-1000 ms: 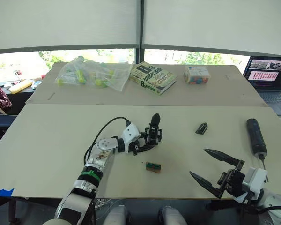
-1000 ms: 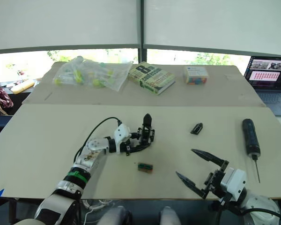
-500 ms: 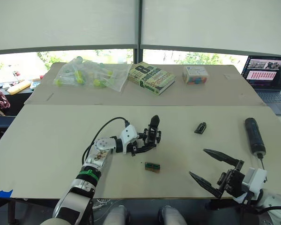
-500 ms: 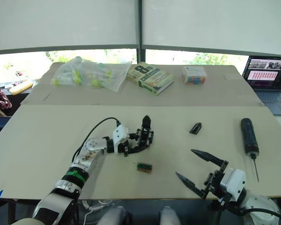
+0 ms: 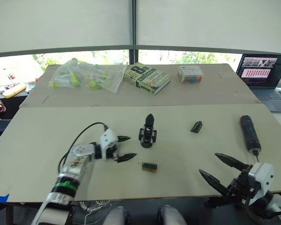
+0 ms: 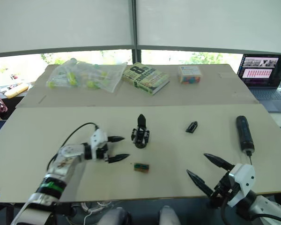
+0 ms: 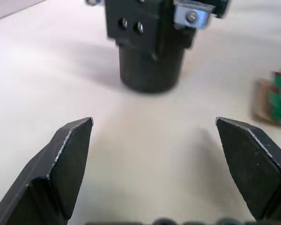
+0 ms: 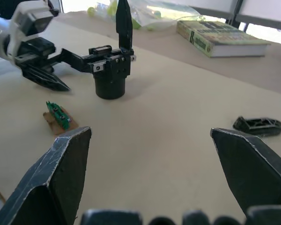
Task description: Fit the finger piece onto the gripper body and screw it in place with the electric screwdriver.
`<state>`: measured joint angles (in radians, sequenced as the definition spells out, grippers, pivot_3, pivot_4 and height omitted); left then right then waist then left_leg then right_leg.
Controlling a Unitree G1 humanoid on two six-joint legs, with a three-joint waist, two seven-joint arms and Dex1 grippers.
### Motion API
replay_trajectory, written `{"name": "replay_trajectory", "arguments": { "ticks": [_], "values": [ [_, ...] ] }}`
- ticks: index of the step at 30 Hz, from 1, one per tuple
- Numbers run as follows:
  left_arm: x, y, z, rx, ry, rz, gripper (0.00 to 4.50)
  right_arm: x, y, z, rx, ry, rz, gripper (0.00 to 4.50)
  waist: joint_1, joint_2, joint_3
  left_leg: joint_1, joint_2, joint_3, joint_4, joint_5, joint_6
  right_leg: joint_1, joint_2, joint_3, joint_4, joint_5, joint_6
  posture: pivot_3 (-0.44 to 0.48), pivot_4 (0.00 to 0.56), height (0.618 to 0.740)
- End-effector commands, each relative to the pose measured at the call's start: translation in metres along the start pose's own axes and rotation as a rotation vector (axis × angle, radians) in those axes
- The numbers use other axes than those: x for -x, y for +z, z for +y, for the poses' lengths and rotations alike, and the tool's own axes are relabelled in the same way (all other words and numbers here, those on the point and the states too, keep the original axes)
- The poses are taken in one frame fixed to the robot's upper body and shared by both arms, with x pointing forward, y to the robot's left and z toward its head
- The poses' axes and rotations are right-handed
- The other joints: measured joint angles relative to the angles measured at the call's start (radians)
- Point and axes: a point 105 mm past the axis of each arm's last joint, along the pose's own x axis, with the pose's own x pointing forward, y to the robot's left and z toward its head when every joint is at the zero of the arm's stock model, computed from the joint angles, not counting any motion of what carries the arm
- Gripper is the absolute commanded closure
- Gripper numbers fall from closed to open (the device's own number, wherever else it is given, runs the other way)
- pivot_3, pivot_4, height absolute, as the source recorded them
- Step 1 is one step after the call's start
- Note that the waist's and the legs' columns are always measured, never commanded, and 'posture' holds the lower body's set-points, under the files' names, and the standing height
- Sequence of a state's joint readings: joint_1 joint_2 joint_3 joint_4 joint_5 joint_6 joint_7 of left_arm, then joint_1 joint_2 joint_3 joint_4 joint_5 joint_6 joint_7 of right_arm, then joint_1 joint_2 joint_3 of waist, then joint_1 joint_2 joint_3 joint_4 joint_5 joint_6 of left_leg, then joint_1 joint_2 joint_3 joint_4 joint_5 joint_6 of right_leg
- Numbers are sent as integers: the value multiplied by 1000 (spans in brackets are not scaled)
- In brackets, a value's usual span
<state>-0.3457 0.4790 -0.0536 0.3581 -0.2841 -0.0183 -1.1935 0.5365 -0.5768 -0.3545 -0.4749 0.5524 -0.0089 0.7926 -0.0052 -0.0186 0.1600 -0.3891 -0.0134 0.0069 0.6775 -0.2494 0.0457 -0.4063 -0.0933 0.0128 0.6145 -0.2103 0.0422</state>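
black gripper body (image 5: pixel 148 133) upright mid-table, free; left gripper (image 5: pixel 124 148) just beside it, jaws open, empty; finger piece (image 5: pixel 196 126) lying apart toward the right; screwdriver (image 5: pixel 248 132) far right; right gripper (image 5: pixel 222 169) open, empty, near the front edge.

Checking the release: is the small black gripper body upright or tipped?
Upright: the small black gripper body stands on its round base, pointed finger up, open left gripper apart.

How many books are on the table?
1. The book lies on the far side of the table, between the plastic bag of small things and the little box. More could be hidden outside the view.
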Motion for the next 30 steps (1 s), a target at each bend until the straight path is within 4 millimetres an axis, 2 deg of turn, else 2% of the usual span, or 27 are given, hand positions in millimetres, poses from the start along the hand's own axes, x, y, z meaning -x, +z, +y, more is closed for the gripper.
{"name": "replay_trajectory", "arguments": {
  "ticks": [1, 4, 5, 9, 11, 14, 18, 21, 26, 30],
  "values": [
    [19, 41, 0, -60, -11, -128, 65, 0, 5, -2, 29, -55, 35, 0, 5, 0, 0, -1, 0, 0, 0, 0, 0, 0, -1, 0, 0, 0, 0, 0, 150, 740],
    [27, 55, -2, -84, -3, -147, 65, -7, -5, -9, 37, -125, 145, 0, 18, 0, 0, -2, 0, 0, 1, 0, 0, 0, -5, 0, -2, 0, 0, 0, 150, 740],
    [28, 58, -4, -88, -6, -148, 65, -11, -3, -10, 29, -136, 144, 0, 19, 0, 0, -2, -1, 0, 1, 0, 0, 0, -5, -1, -2, 0, 0, 0, 150, 740],
    [27, 72, -10, -103, -13, -168, 65, -47, 19, -32, -38, -213, 147, 0, 10, 0, 0, -2, -3, 0, 1, 0, 0, -1, -5, 0, -3, 0, 0, 0, 150, 740],
    [25, 77, -11, -108, -8, -184, 65, -62, 26, -42, -96, -237, 182, 0, 6, -1, 0, -3, -3, 1, 1, 0, 0, -2, -4, 1, -2, 0, 0, 0, 150, 740],
    [18, 80, -25, -70, -81, -180, 65, -91, 34, -69, -232, -305, 293, 0, 6, -1, 1, -3, -2, 0, 1, 0, 0, -2, -1, 0, -2, 0, -1, 0, 150, 740],
    [10, 85, -32, -74, -86, -205, 65, -116, 43, -101, -394, -471, 427, 0, 6, -1, 1, -10, -3, 0, 1, 0, 0, -10, 0, 0, 0, 2, -2, 0, 150, 740],
    [6, 82, -39, -69, -93, -210, 65, -131, 49, -112, -475, -533, 476, 0, 15, -1, 1, -19, -5, 0, 2, 2, -1, -20, 0, 0, 5, 3, -2, 0, 150, 740],
    [4, 83, -41, -72, -80, -223, 65, -140, 43, -116, -519, -576, 557, 0, 17, -1, 1, -25, -7, 0, 2, 1, 0, -23, -1, -2, 9, 3, -2, 0, 150, 740],
    [5, 83, -42, -77, -68, -228, 65, -137, 27, -117, -490, -614, 665, 0, 8, -1, 1, -25, -7, 2, 3, 1, 1, -23, -1, -1, 9, 3, -2, 0, 150, 740]
  ]
}}
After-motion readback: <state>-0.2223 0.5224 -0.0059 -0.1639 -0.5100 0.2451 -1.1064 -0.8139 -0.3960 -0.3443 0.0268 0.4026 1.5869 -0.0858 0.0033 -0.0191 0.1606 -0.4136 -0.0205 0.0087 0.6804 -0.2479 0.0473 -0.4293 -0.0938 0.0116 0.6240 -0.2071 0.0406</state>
